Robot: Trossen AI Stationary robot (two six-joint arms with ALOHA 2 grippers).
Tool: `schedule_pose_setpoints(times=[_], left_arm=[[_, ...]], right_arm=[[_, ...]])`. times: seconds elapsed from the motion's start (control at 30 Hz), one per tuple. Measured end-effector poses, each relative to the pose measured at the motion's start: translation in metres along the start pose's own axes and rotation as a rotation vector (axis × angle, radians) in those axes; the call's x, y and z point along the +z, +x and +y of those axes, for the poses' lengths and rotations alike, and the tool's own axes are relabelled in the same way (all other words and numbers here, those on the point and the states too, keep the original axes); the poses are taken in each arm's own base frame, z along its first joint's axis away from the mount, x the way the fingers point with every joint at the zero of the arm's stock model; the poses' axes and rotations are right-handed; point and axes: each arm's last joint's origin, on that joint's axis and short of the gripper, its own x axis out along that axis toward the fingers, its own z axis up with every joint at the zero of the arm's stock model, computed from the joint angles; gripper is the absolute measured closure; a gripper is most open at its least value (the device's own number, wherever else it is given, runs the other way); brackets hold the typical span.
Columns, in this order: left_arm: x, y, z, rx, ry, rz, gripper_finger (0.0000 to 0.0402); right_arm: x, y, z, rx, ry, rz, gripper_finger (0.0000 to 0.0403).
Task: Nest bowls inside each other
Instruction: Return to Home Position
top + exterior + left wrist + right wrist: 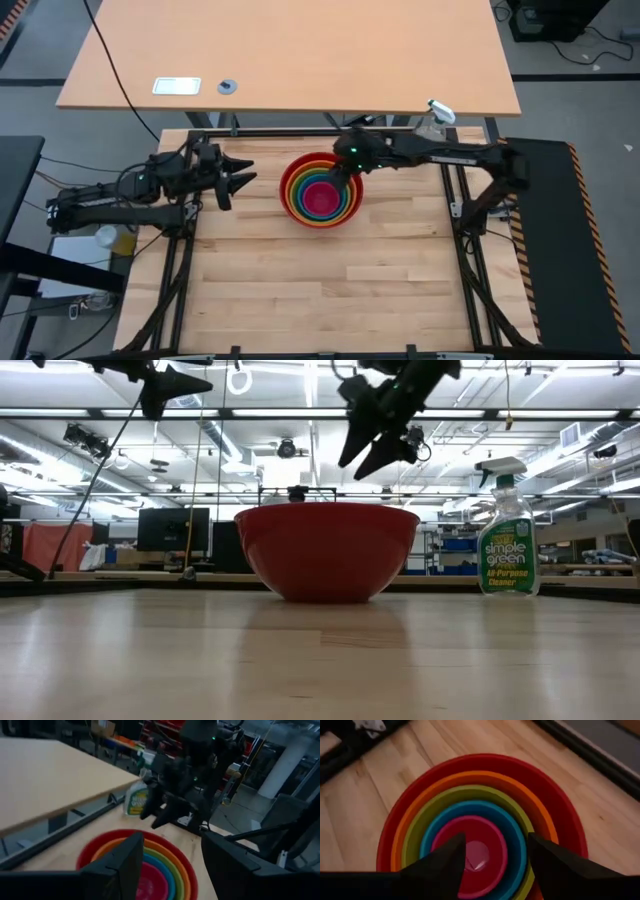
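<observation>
Bowls (470, 800) lie nested just below right tool (496, 840), spread apart, empty; left tool (250, 170) likewise, apart.

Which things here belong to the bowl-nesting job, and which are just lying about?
Job: red bowl, orange bowl, green bowl, blue bowl, pink bowl, nested; right gripper above them, left gripper aside.
Lying about: spray bottle, white card, small disc.
</observation>
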Motion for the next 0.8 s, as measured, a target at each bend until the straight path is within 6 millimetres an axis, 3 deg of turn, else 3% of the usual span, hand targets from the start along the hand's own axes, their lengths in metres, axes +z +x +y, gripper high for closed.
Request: schedule_pose_setpoints(times=[0.23,0.37,0.6,0.8], left_arm=[[-0.006,-0.013,0.004,0.027,0.048,0.066,0.0198],[-0.008,-0.015,0.005,0.010,0.033,0.011,0.0198],[-0.044,-0.011,0.017,0.003,-0.094,-0.013,0.0199],[-0.060,-0.023,0.026,0.026,-0.188,-0.112,0.0199]], right_arm=[[-0.024,-0.031,-0.016,0.066,0.047,-0.174,0.0204],[-0.043,-0.048,-0.030,0.124,0.117,-0.286,0.0210],[-0.078,-0.077,-0.057,0.172,0.226,-0.418,0.0212],[-0.106,-0.103,-0.078,0.181,0.284,-0.512,0.0212]])
